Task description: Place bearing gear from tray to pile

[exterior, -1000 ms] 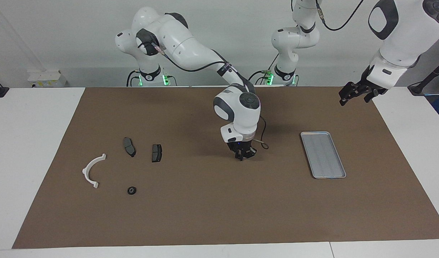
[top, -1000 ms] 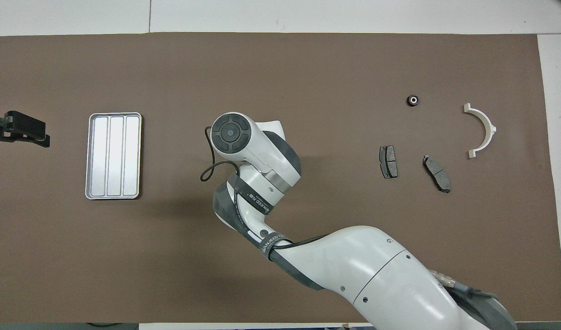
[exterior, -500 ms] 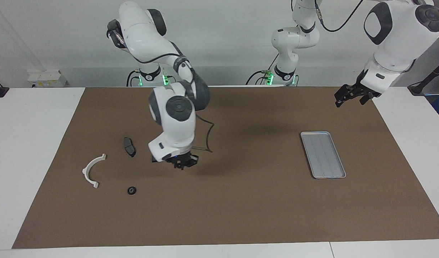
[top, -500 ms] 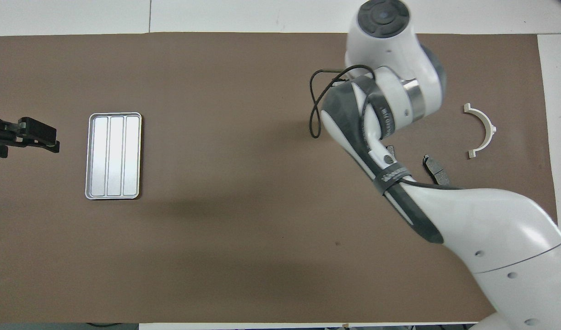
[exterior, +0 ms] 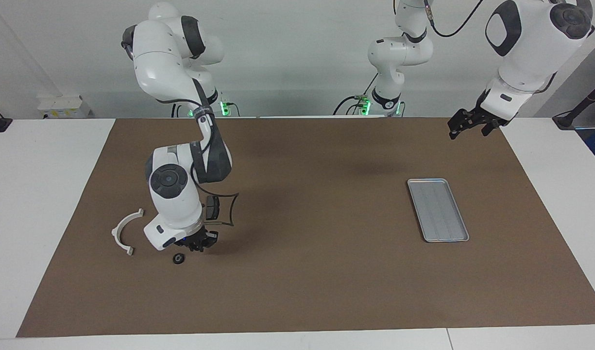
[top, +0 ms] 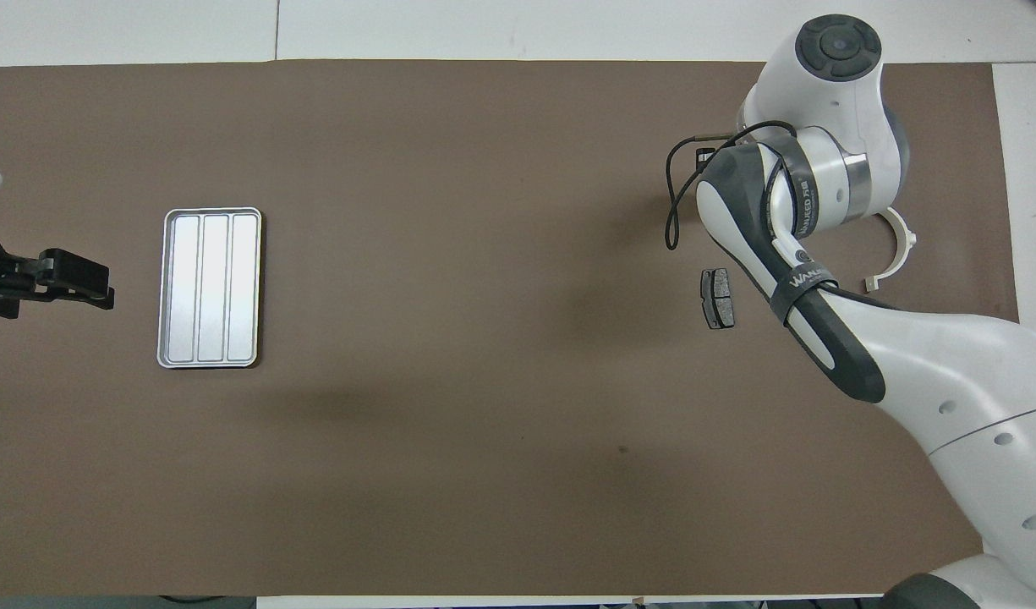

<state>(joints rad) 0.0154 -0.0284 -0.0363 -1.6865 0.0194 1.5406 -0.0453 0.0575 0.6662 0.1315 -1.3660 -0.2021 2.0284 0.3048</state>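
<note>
A small black bearing gear (exterior: 178, 258) lies on the brown mat beside the pile: a white half-ring bracket (exterior: 125, 231) and a dark brake pad (exterior: 212, 208). My right gripper (exterior: 200, 244) hangs low over the mat right beside the gear, fingertips shut; whether they hold anything does not show. In the overhead view my right arm hides the gear; the bracket (top: 902, 245) and one pad (top: 717, 298) show. The silver tray (exterior: 437, 209) lies bare toward the left arm's end. My left gripper (exterior: 465, 126) waits open, raised over the mat's edge past the tray (top: 210, 288).
The brown mat (exterior: 326, 282) covers most of the white table. A loop of black cable (exterior: 229, 209) hangs from my right wrist over the pile. My left gripper (top: 61, 279) hovers at the mat's end, beside the tray.
My right arm has swung from the middle of the mat to the pile, its gripper shut throughout. The left arm drew back slightly toward the robots. The gear on the mat has not moved.
</note>
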